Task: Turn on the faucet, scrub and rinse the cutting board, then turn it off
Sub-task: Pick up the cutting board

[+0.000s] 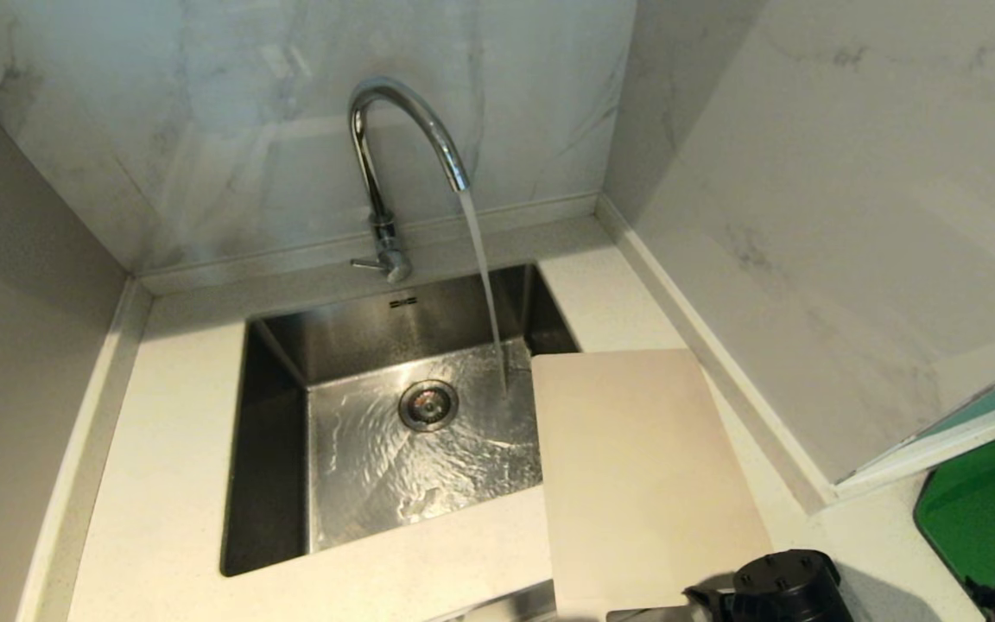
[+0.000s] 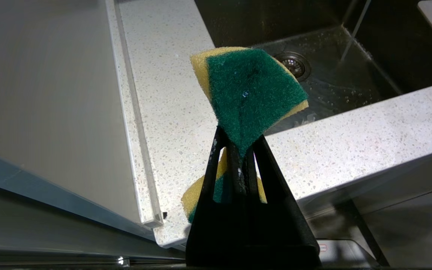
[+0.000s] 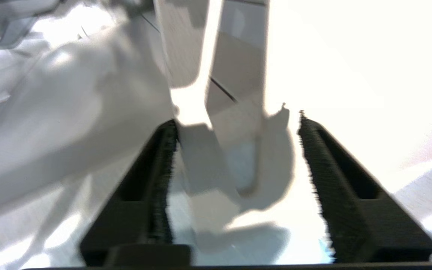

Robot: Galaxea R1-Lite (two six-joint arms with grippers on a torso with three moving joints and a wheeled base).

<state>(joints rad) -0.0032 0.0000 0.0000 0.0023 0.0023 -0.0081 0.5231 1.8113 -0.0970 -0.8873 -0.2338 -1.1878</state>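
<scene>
Sink [image 1: 277, 449] set in the counter [image 1: 169, 484]

Faucet [image 1: 381, 164] stands behind the sink; cutting board [image 1: 644, 484] lies right of it, one corner overhanging the basin.

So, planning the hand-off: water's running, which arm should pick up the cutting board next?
Right, likely. The right gripper is open just by the cutting board; the left gripper already clamps the sponge, off beside the sink.

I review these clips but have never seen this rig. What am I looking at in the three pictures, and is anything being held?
A two-armed robot stands at a kitchen sink. The head camera looks down: the faucet is running, and the cutting board lies on the counter, one corner over the basin. The other two pictures come from cameras behind each arm's fingers. The left gripper is shut on a green-and-yellow sponge near the counter's front edge. The right gripper is open and holds nothing; its view is blurred.
</scene>
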